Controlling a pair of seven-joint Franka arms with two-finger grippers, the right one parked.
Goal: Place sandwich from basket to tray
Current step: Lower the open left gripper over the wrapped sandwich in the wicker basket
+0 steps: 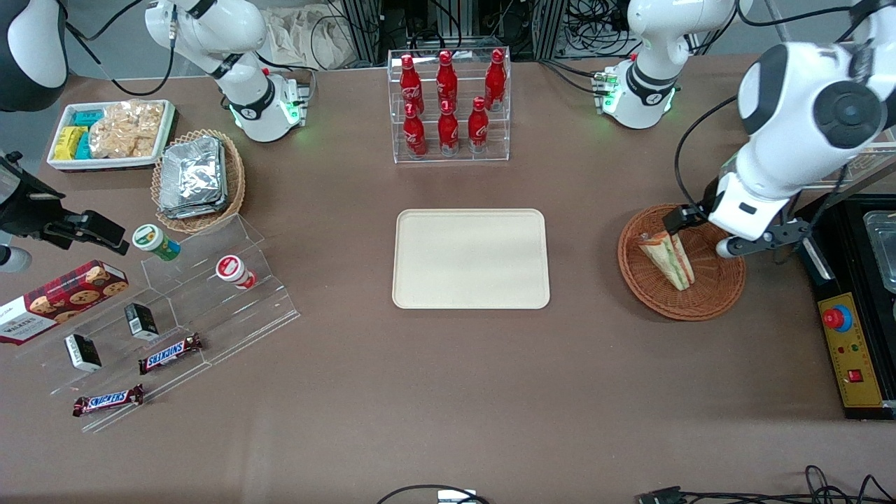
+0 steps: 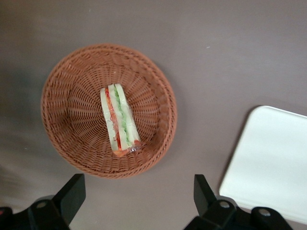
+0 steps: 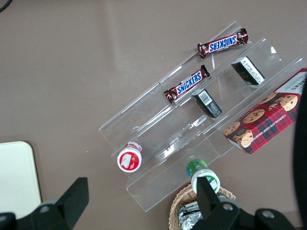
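Hangs above the brown wicker basket [image 1: 681, 271], the tool [image 1: 700, 234] with its fingers [image 2: 72, 191] spread wide apart, gripping nothing, ready to drop down. Sits in the middle of the basket, the wrapped sandwich [image 1: 668, 259], lying long from 11 to 5 o'clock. Waits bare on the desk [image 1: 448, 406], the cream tray [image 1: 470, 258], at 9 o'clock from the basket

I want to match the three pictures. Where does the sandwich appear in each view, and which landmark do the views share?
Front view: the sandwich lies in the basket, toward the working arm's end of the table, just under the gripper.
Left wrist view: the sandwich lies in the middle of the basket, seen from above between the open fingers.
Right wrist view: not in it.
Shared landmark: the tray.
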